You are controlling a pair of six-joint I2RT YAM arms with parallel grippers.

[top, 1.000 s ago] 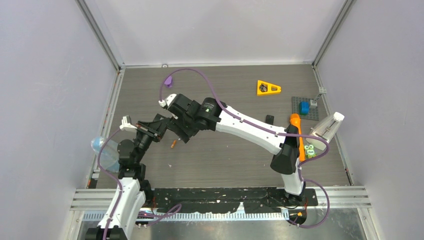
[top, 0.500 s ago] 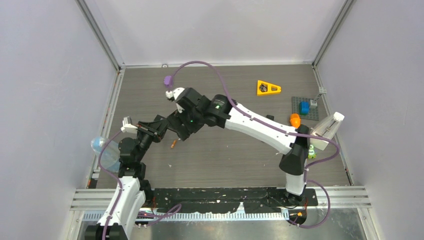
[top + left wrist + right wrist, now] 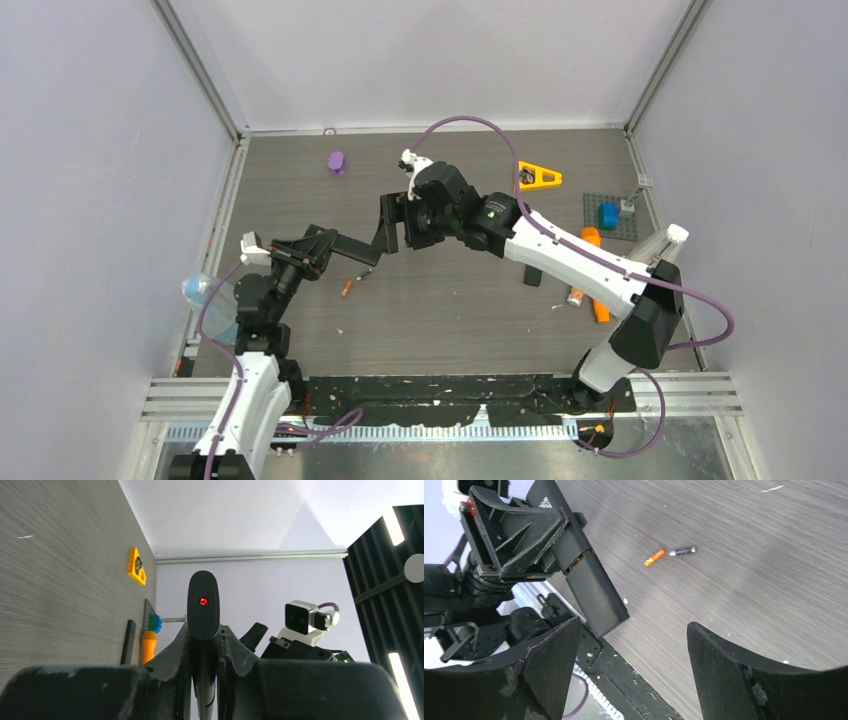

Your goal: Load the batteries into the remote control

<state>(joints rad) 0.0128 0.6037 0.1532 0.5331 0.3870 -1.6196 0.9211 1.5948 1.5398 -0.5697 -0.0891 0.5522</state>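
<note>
My left gripper [image 3: 322, 246] is shut on a black remote [image 3: 352, 252] and holds it above the table, its free end pointing right. In the left wrist view the remote [image 3: 203, 602] sticks out between the shut fingers [image 3: 176, 645] and shows a red dot. My right gripper [image 3: 393, 226] is open and empty, just right of the remote's free end. The right wrist view shows the remote [image 3: 591, 587] with its battery cover still on, above my open gripper [image 3: 634, 655]. An orange battery [image 3: 654, 557] and a dark grey battery [image 3: 682, 551] lie on the table. The orange one [image 3: 347, 288] lies below the remote.
A black strip [image 3: 533, 272] and a long orange stick [image 3: 594, 280] lie at the right. A yellow wedge [image 3: 537, 176], a grey baseplate [image 3: 626, 226] with a blue brick, and a purple piece [image 3: 336, 161] sit further back. A clear bottle [image 3: 205, 295] lies at the left edge.
My right arm has drawn back from the remote and swung right, its gripper now open beside the remote's free end. The left gripper still holds the remote in about the same place.
</note>
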